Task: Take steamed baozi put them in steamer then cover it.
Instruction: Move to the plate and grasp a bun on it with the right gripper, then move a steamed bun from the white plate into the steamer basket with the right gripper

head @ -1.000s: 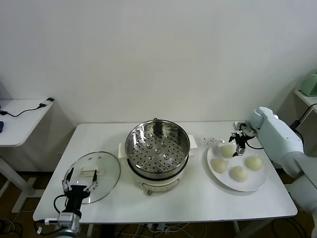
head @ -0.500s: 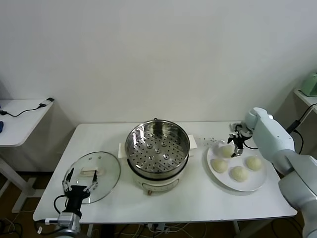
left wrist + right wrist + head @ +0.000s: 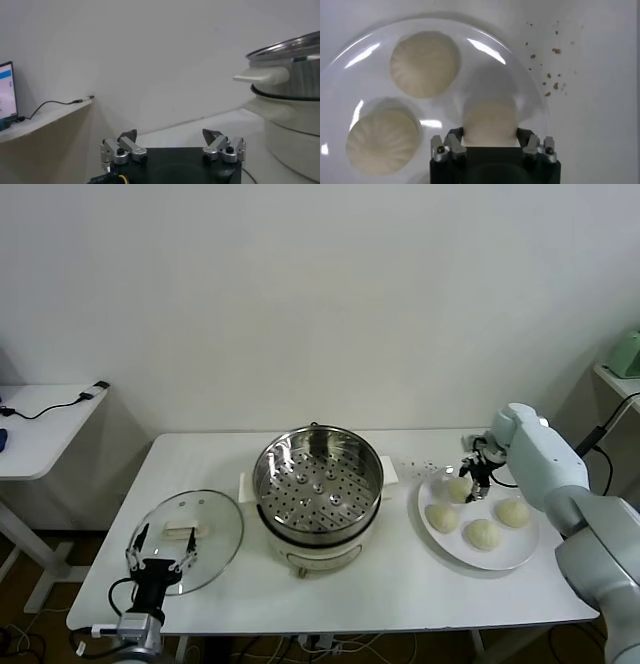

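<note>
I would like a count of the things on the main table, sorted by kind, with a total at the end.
Steamed baozi: 4 (one between the right gripper's fingers, three loose)
White plate: 1
Steamer: 1
Glass cover: 1
Total: 7

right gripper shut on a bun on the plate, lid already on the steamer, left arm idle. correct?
Not quite: the lid lies on the table beside the open steamer, as the head view shows. The right gripper is shut on a bun on the plate; the left gripper idles.
</note>
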Robot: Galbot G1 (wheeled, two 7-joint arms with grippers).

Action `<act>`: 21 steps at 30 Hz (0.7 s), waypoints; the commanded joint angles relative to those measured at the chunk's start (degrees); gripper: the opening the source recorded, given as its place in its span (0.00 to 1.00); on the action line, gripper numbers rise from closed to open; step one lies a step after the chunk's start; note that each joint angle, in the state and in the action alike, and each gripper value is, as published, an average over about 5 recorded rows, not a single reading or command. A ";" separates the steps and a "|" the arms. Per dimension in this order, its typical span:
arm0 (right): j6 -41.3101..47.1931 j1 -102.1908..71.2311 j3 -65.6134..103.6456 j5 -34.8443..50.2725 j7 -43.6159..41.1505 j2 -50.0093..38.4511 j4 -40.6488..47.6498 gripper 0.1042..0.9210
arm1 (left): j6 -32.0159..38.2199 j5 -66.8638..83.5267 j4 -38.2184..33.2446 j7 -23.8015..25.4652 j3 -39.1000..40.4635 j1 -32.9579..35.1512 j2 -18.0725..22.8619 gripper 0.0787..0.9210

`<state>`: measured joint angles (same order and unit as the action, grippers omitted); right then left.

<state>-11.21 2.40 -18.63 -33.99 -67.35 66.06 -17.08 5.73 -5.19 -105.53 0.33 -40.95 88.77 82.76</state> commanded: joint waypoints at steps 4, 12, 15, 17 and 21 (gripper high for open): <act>-0.95 0.60 0.55 -0.02 -0.64 -0.23 -0.57 0.70 | -0.01 -0.05 0.10 -0.01 0.00 -0.01 0.05 0.88; -5.12 5.91 -9.73 11.40 -6.29 -4.65 -9.61 0.70 | 0.03 0.18 -0.43 -0.03 -0.42 0.67 -0.33 0.88; -5.91 10.46 -16.52 16.99 -8.03 -6.39 -14.68 0.70 | 0.17 0.49 -0.78 -0.07 -0.69 1.18 -0.53 0.88; -6.08 14.22 -22.28 20.98 -8.82 -7.56 -19.31 0.70 | 0.26 0.69 -1.01 -0.07 -0.86 1.50 -0.67 0.88; -8.56 22.35 -31.54 25.94 -9.49 -7.73 -27.69 0.70 | 0.35 0.83 -1.34 -0.05 -0.96 1.98 -0.87 0.88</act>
<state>-16.43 12.67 -33.50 -20.00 -73.68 60.88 -30.68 6.06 -4.66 -106.41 0.27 -41.77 89.95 82.11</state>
